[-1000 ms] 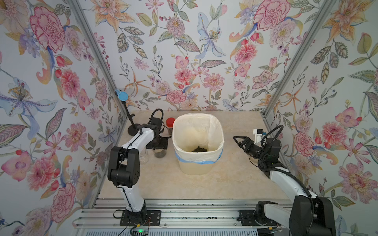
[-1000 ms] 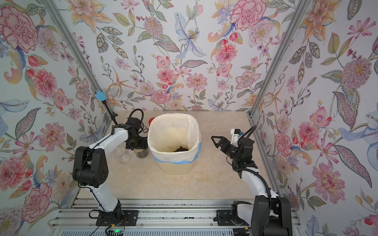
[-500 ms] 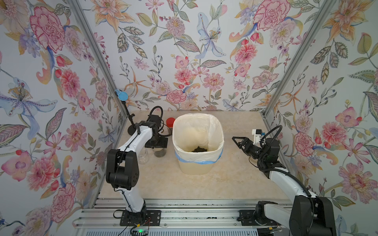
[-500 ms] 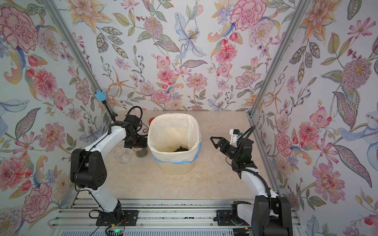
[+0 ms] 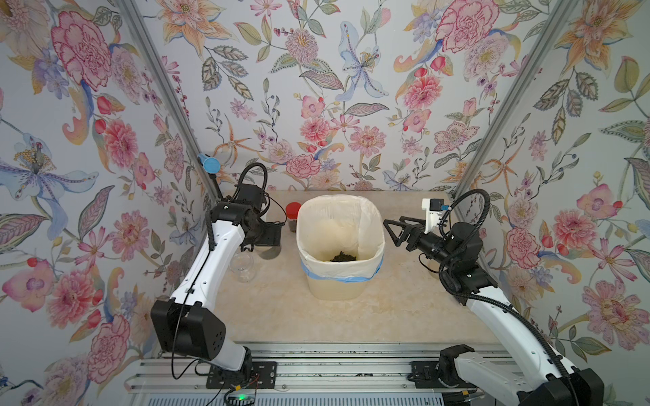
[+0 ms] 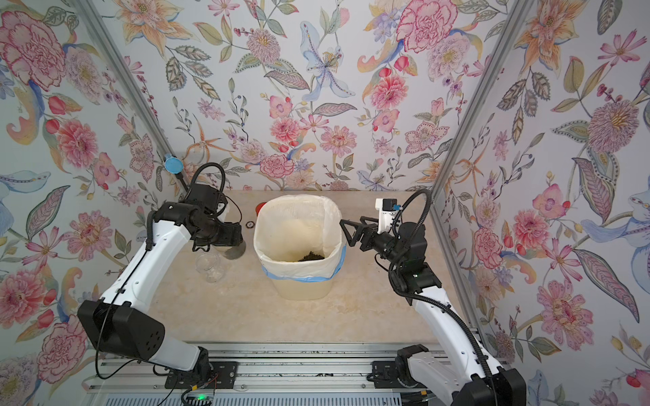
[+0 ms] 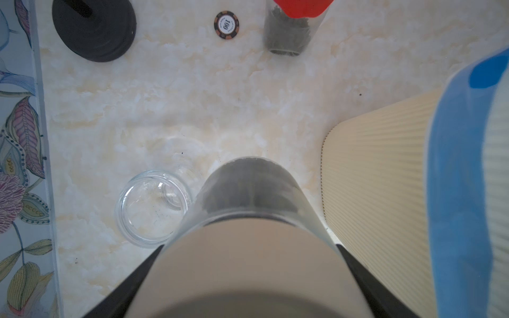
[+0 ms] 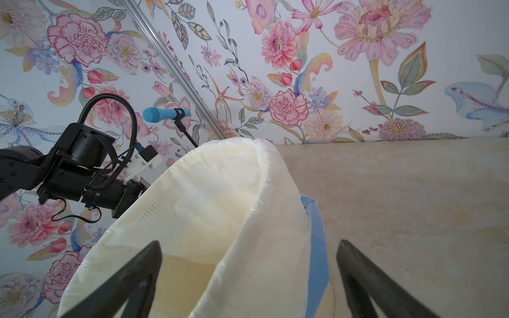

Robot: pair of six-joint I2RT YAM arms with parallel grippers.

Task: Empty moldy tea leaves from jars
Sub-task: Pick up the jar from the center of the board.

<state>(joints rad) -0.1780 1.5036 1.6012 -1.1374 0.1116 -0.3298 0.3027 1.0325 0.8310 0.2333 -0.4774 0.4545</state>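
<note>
Once set against a second earlier, unmoved at middle of bench (image 5: pixel 404 309): big cream ribbed white-lined bin (image 5: pixel 337 288). Now higher beside it, jaws wide apart, empty: right end effector (image 8: pixel 249 245). Risen clearly, toward far wall: left end effector (image 7: pixel 249 253), clamped on flat beige lid (image 7: pixel 248 280) of squat clear jar (image 7: pixel 248 216), probably lifted, lid on, not yet emptied. Directly below it, inside jar: dark crumbly tea leaves (image 7: pixel 248 181).

"100" on poker chip (image 7: pixel 226 24)

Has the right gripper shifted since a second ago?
Yes. The right gripper, jaws open, has moved toward the bin; in both top views its tips now sit close to the rim.
</note>
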